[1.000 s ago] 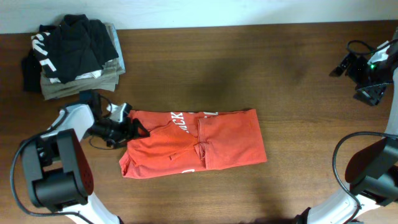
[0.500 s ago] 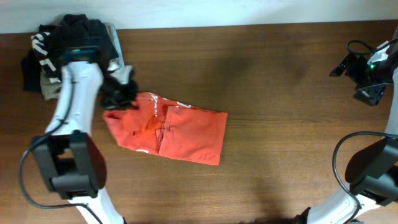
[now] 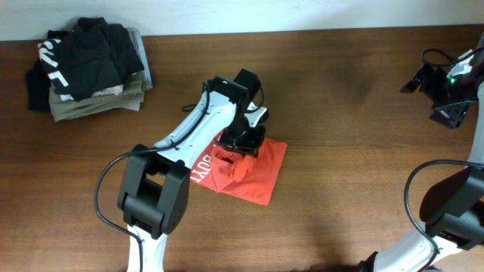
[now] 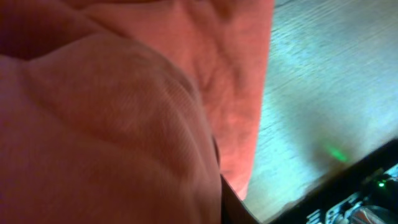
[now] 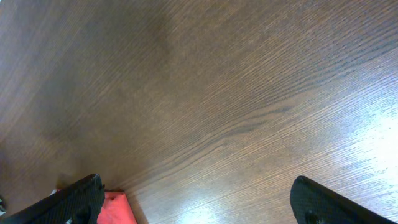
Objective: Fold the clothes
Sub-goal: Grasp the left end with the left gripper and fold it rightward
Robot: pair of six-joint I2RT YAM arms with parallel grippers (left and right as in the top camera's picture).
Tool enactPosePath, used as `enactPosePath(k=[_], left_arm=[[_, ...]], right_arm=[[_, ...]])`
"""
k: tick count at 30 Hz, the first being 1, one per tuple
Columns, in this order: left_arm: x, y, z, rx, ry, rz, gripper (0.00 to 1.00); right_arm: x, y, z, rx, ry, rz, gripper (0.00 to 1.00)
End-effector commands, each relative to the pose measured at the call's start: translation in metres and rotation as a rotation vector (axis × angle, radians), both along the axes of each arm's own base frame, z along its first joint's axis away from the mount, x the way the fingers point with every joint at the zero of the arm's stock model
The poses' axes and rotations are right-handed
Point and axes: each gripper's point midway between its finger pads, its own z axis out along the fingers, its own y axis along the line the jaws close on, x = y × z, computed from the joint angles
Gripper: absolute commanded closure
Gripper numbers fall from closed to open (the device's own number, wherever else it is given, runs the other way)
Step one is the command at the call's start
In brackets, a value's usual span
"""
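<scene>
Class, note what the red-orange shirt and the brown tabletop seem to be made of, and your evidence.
Red-orange T-shirt: soft knit, probably cotton, matte; fine ribbed texture, limp creases. Brown tabletop: wood or wood veneer, semi-gloss; streaky grain, glare.

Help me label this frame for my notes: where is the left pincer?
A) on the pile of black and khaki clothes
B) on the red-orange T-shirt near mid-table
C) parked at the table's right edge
B: the overhead view shows the left pincer down on the red-orange T-shirt, and its wrist camera is filled by red cloth.
</scene>
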Motion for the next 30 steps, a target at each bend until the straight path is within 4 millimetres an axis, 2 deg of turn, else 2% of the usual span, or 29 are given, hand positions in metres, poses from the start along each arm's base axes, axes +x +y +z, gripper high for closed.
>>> enactPosePath(k=[1,2,4,5,7,8,9,10,11,13,14,15,16,18,20,22,24,25,26,27,28,29,30], left_arm=[[-0.013,-0.019,-0.001,-0.041,0.03,-0.035,0.77],[-0.014,-0.021,-0.001,-0.045,0.028,-0.04,0.41],[-0.015,-0.031,0.004,-0.093,0.034,-0.046,0.39],[-0.012,-0.042,0.016,-0.155,0.03,-0.057,0.43],[0.0,-0.054,0.053,-0.228,-0.046,-0.107,0.44],[0.011,-0.055,0.08,-0.24,-0.114,-0.129,0.44],[0.029,-0.045,0.1,-0.193,-0.202,-0.111,0.38],[0.046,-0.03,0.111,-0.131,-0.276,-0.085,0.33],[0.055,-0.019,0.114,-0.092,-0.306,-0.063,0.32],[0.063,0.013,0.099,0.031,-0.292,-0.023,0.33],[0.066,0.039,0.084,0.162,-0.281,-0.01,0.36],[0.062,0.06,0.068,0.274,-0.237,-0.013,0.36],[0.054,0.07,0.053,0.331,-0.174,-0.023,0.36],[0.039,0.075,0.026,0.35,-0.061,-0.035,0.37],[0.017,0.071,0.012,0.316,0.042,-0.095,0.37],[0.001,0.077,0.003,0.333,0.109,-0.105,0.36],[-0.02,0.071,-0.007,0.269,0.203,-0.134,0.38],[-0.029,0.064,-0.008,0.211,0.24,-0.161,0.43],[-0.032,0.06,-0.008,0.186,0.254,-0.168,0.56],[-0.033,0.059,-0.008,0.181,0.257,-0.169,0.83],[-0.038,0.052,-0.007,0.18,0.257,-0.188,1.0],[-0.042,0.047,-0.007,0.183,0.256,-0.208,0.99],[-0.056,0.035,-0.004,0.179,0.276,-0.242,0.99]], right_arm=[[0.001,-0.001,0.004,-0.011,-0.011,0.001,0.01],[0.001,-0.001,0.004,-0.011,-0.011,0.001,0.01],[0.001,-0.001,0.004,-0.011,-0.011,0.001,0.01],[0.001,-0.001,0.004,-0.011,-0.011,0.001,0.01],[0.001,-0.001,0.004,-0.011,-0.011,0.001,0.01],[0.001,-0.001,0.004,-0.011,-0.011,0.001,0.01],[0.001,-0.001,0.004,-0.011,-0.011,0.001,0.01],[0.001,-0.001,0.004,-0.011,-0.011,0.001,0.01],[0.001,-0.001,0.004,-0.011,-0.011,0.001,0.01],[0.001,-0.001,0.004,-0.011,-0.011,0.001,0.01],[0.001,-0.001,0.004,-0.011,-0.011,0.001,0.01],[0.001,-0.001,0.004,-0.011,-0.011,0.001,0.01],[0.001,-0.001,0.004,-0.011,-0.011,0.001,0.01],[0.001,-0.001,0.004,-0.011,-0.011,0.001,0.01],[0.001,-0.001,0.004,-0.011,-0.011,0.001,0.01],[0.001,-0.001,0.004,-0.011,-0.011,0.001,0.01],[0.001,-0.001,0.004,-0.011,-0.011,0.001,0.01],[0.001,-0.001,0.004,-0.011,-0.011,0.001,0.01],[0.001,-0.001,0.004,-0.011,-0.011,0.001,0.01],[0.001,-0.001,0.004,-0.011,-0.011,0.001,0.01],[0.001,-0.001,0.004,-0.011,-0.011,0.001,0.01],[0.001,-0.001,0.004,-0.011,-0.011,0.001,0.01],[0.001,-0.001,0.004,-0.011,-0.011,0.001,0.01]])
